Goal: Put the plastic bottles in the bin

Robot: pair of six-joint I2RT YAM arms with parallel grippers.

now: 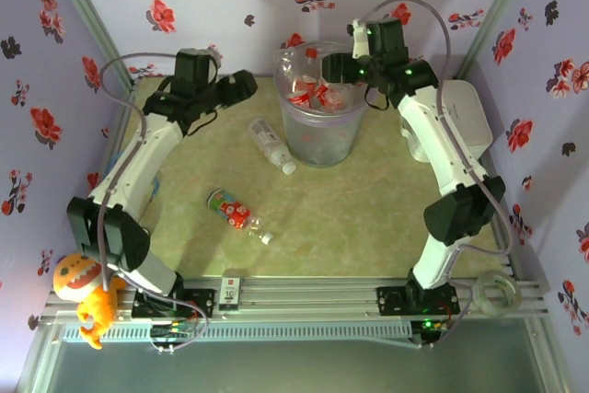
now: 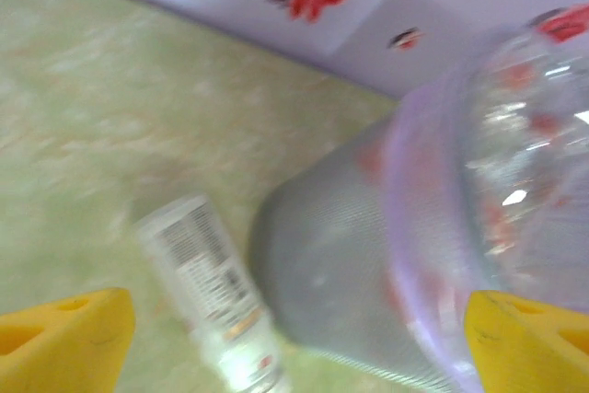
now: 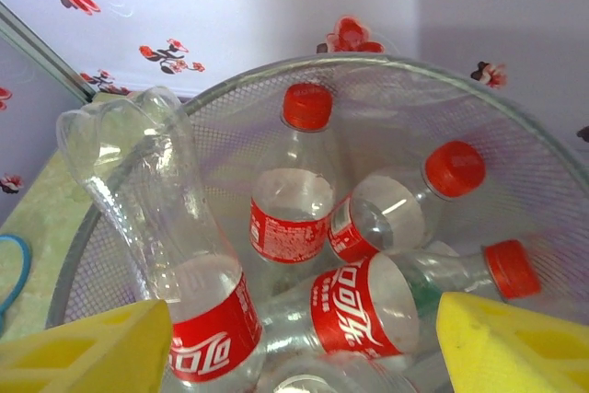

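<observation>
1. Left pincer (image 2: 299, 319) is seen spread wide, with nothing held. It hangs over the table (image 2: 110, 108). Below it are the bin (image 2: 331, 264) wall and a white-label bottle (image 2: 216, 292), which lies just beside the bin.
2. Right pincer (image 3: 304, 319) is parted wide above the bin mouth, with nothing clamped. Several bottles (image 3: 368, 218) are seen inside. One leaning bottle (image 3: 156, 200) stands base-up, poking above the rim.
3. Risk: the leaning bottle could be snagged by a right finger on withdrawal and tipped out over the rim.
4. Risk: the bin wall could be struck by a left finger on descent and the bin shoved, since the white-label bottle lies so close to it. That round bottle could also be rolled away if pinched off-centre.
5. A red-label bottle (image 1: 235, 212) is left on the table, well apart from the bin.
6. Pose: the left arm is bowed outward, elbow left, with the wrist angled toward the bin. The right arm is raised from its base, elbow right, with the wrist pitched down over the bin.
</observation>
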